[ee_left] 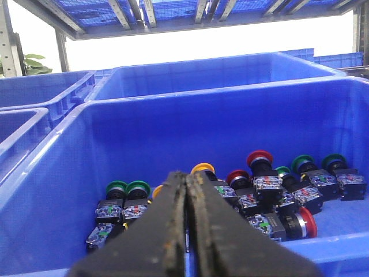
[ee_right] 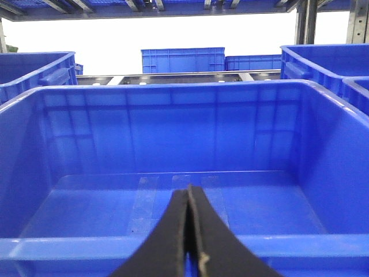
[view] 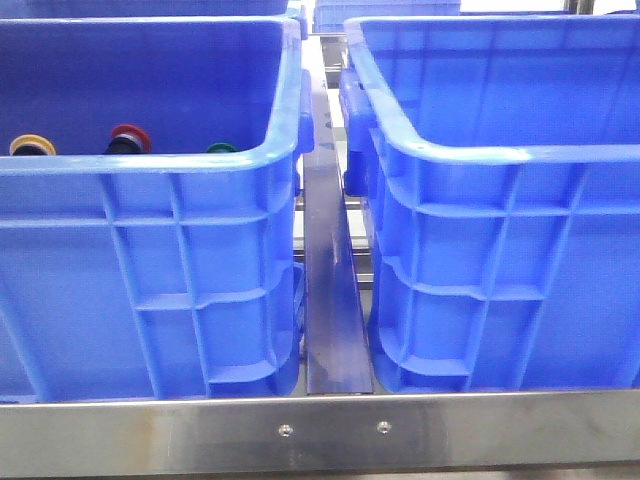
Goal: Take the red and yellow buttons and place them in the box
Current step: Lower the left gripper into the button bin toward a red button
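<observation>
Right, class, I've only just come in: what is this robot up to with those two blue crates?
Nothing is being handled yet. The left gripper is shut and empty, above the near rim of the left crate, which holds a pile of push-buttons with red, yellow and green caps. The right gripper is also shut and empty, facing into the right crate, where no buttons are visible. The sorting has not visibly begun.

Both crates [view: 200, 290] [view: 500, 280] deep blue, ribbed grid walls. Buttons [ee_left: 259, 190]: caps red [ee_left: 259, 158], yellow [ee_left: 202, 168], green [ee_left: 116, 187]; bodies black with grey-white labels. Left fingers [ee_left: 173, 231] black, worn tan edges; right fingers [ee_right: 199, 242] black too. Rail [view: 330, 300] between crates and front bar [view: 320, 430] brushed silver metal.
</observation>
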Tool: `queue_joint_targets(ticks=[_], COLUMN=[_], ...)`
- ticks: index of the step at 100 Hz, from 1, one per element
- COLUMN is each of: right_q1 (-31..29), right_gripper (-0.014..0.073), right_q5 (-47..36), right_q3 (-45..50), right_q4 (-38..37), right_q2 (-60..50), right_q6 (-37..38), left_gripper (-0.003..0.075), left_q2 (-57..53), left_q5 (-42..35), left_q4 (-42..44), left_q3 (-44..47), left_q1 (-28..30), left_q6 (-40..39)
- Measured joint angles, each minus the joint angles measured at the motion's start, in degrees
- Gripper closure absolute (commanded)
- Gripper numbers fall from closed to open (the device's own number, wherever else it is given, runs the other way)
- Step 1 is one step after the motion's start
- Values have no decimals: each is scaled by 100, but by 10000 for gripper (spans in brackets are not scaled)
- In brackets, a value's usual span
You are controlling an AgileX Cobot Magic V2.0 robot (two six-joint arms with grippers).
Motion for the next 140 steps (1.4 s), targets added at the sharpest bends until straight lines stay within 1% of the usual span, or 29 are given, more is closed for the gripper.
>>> queue_joint_targets(ticks=[38, 43, 52, 66, 83, 97, 109, 118, 133, 136, 140], right_q1=[0, 0, 0, 0, 0, 0, 0, 0, 0, 0, 0], right_gripper=[663, 663, 663, 663, 663, 663, 663, 663, 663, 663, 663], right_q5=[0, 0, 0, 0, 0, 0, 0, 0, 0, 0, 0], right_q3=[0, 0, 0, 0, 0, 0, 0, 0, 0, 0, 0], right_q4=[0, 0, 0, 0, 0, 0, 0, 0, 0, 0, 0], right_q2=[0, 0, 0, 0, 0, 0, 0, 0, 0, 0, 0], right_q6=[0, 0, 0, 0, 0, 0, 0, 0, 0, 0, 0], left_gripper=[741, 741, 741, 741, 741, 741, 741, 741, 739, 732, 704], left_q2=[0, 0, 0, 253, 1314, 2328, 3114, 3610, 4167, 4248, 4355], left_q5=[-72, 52, 586, 1557, 2936, 3826, 4268, 4369, 4383, 4383, 4383], left_q4=[0, -11, -52, -307, -471, -497, -511, -511, -511, -511, -511], left_q3=[-24, -91, -495, -1555, -2971, -3942, -4538, -4809, -4905, -4915, -4918], left_q1=[0, 0, 0, 0, 0, 0, 0, 0, 0, 0, 0], left_q6=[0, 0, 0, 0, 0, 0, 10, 10, 10, 10, 10])
